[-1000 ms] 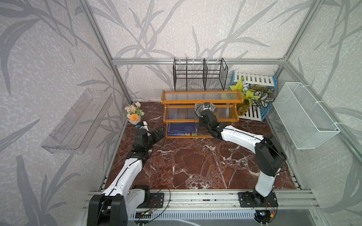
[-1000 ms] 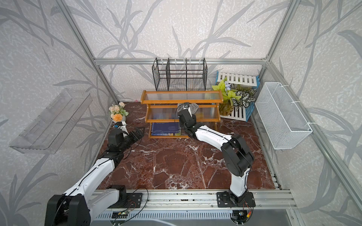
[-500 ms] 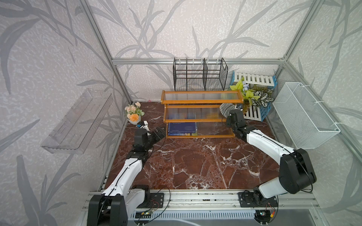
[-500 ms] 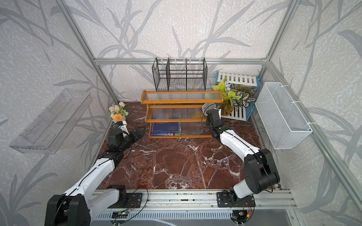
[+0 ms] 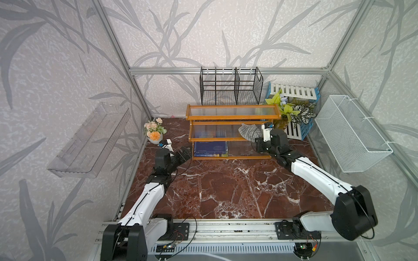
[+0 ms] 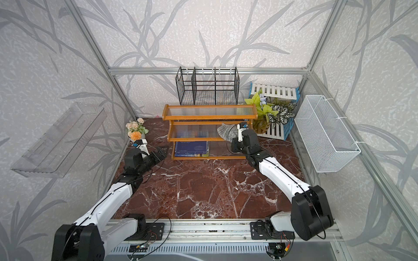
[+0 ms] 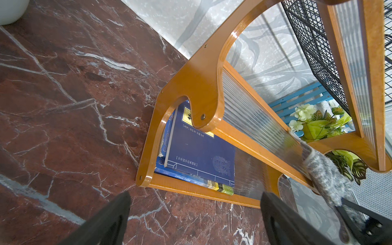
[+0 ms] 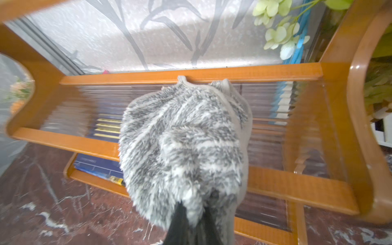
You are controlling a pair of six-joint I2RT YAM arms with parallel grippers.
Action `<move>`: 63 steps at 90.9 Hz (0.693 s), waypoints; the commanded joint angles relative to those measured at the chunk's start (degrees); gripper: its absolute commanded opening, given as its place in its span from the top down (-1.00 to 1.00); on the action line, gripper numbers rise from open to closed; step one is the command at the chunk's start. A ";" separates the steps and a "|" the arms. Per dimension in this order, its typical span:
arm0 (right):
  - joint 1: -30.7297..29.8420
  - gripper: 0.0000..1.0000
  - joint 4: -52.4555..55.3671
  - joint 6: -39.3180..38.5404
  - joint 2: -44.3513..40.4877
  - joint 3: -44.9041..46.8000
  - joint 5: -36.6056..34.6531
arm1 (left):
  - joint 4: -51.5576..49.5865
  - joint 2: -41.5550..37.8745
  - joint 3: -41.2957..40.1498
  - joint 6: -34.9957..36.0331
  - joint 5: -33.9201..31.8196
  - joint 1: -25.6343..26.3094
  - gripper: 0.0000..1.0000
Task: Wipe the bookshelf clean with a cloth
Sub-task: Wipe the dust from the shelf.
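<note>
The orange-brown bookshelf (image 5: 233, 117) (image 6: 209, 117) stands at the back of the marble floor, showing in both top views. My right gripper (image 5: 255, 136) (image 6: 233, 137) (image 8: 194, 212) is shut on the fluffy grey cloth (image 5: 248, 132) (image 6: 226, 131) (image 8: 182, 137), which lies spread on the ribbed middle shelf near its right end. In the right wrist view the cloth reaches the shelf's back rail (image 8: 233, 73). My left gripper (image 5: 184, 153) (image 6: 161, 151) (image 7: 195, 199) is open and empty, low beside the bookshelf's left end (image 7: 191, 89).
Blue books (image 5: 210, 148) (image 7: 201, 148) lie on the bottom tier. A flower pot (image 5: 154, 133) sits left of the bookshelf. A black wire rack (image 5: 230, 90) stands behind it, a plant (image 5: 291, 110) and slatted crate (image 5: 300, 128) to its right. A white mesh basket (image 5: 352, 135) hangs on the right wall.
My right gripper swept the cloth from the middle of the shelf to its right end, then came back a little to the left. The left arm has not moved.
</note>
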State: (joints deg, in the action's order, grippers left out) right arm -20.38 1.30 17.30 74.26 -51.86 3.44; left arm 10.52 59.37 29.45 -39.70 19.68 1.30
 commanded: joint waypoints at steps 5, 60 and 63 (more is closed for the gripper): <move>7.65 1.00 2.73 4.87 -10.21 4.70 8.46 | 1.57 0.05 -0.18 0.26 0.34 -0.33 -1.00; 26.80 1.00 2.00 11.40 0.06 2.77 22.34 | 2.07 0.64 -0.09 0.50 -0.23 -0.33 -1.00; 26.85 1.00 1.14 11.78 2.32 1.87 23.51 | 2.01 0.64 -0.04 0.58 -0.40 -0.33 -1.00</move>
State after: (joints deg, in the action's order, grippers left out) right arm 6.31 6.20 27.90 71.31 -45.54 22.76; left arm 11.22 59.77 29.45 -39.68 19.62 1.30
